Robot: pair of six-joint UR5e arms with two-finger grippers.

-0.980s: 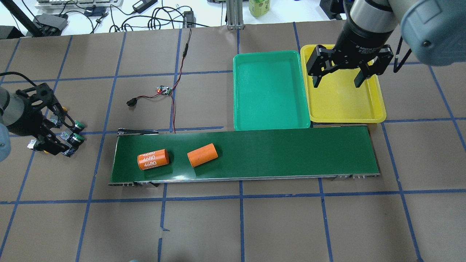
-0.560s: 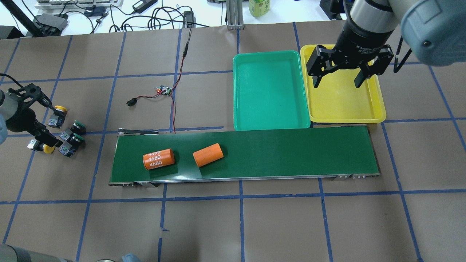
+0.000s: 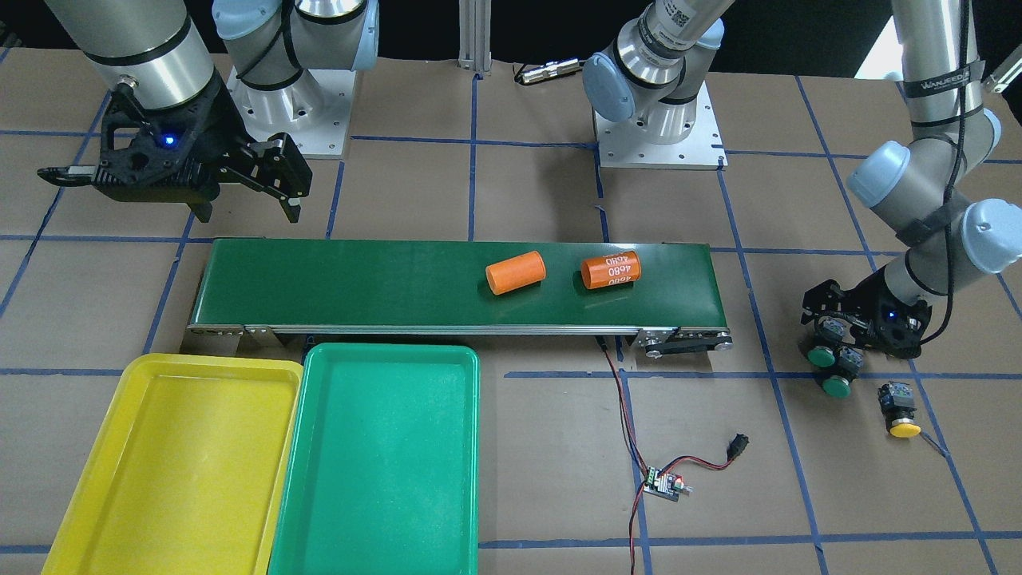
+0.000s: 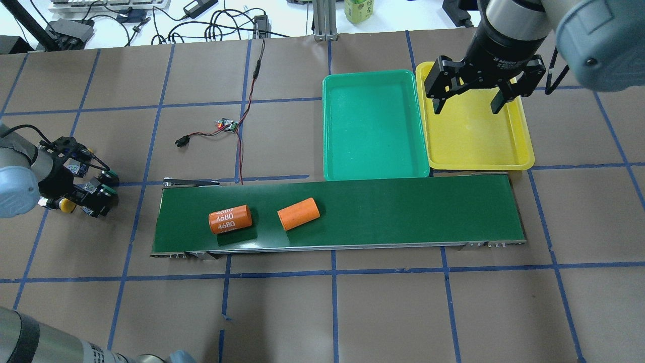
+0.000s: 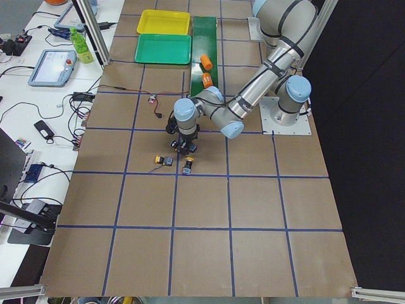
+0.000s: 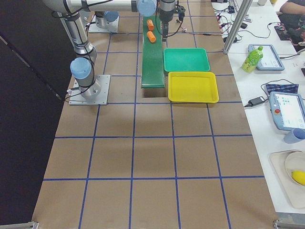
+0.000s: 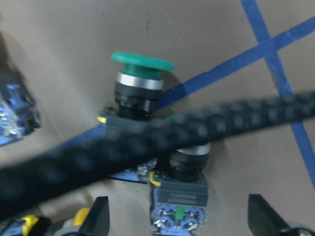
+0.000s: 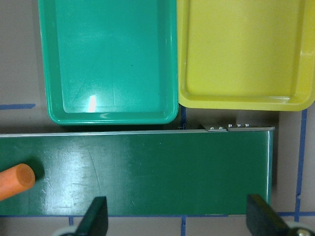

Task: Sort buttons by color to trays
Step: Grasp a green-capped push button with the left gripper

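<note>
Two green buttons point(image 4: 111, 177) point(image 4: 110, 191) lie on their sides at the table's left end, left of the conveyor. One yellow button point(image 3: 902, 419) lies just beyond them and another point(image 4: 64, 204) just behind. My left gripper point(image 4: 93, 184) is low over the green pair, open. In the left wrist view its fingertips point(image 7: 96, 219) straddle the nearer green button point(image 7: 179, 184); a black cable crosses that view. My right gripper point(image 4: 467, 105) is open and empty, hovering above the conveyor's right end. The green tray point(image 4: 373, 73) beside it holds nothing.
A long dark-green conveyor belt point(image 4: 403, 212) runs in front of the trays and carries two orange cylinders point(image 4: 230, 219) point(image 4: 298, 214) at its left part. A small circuit board with red and black wires point(image 4: 228, 125) lies behind the belt's left end.
My left gripper pulled back to the left, then came back down over the green buttons. Both orange cylinders moved right along the belt. My right gripper shifted slightly toward the far edge.
</note>
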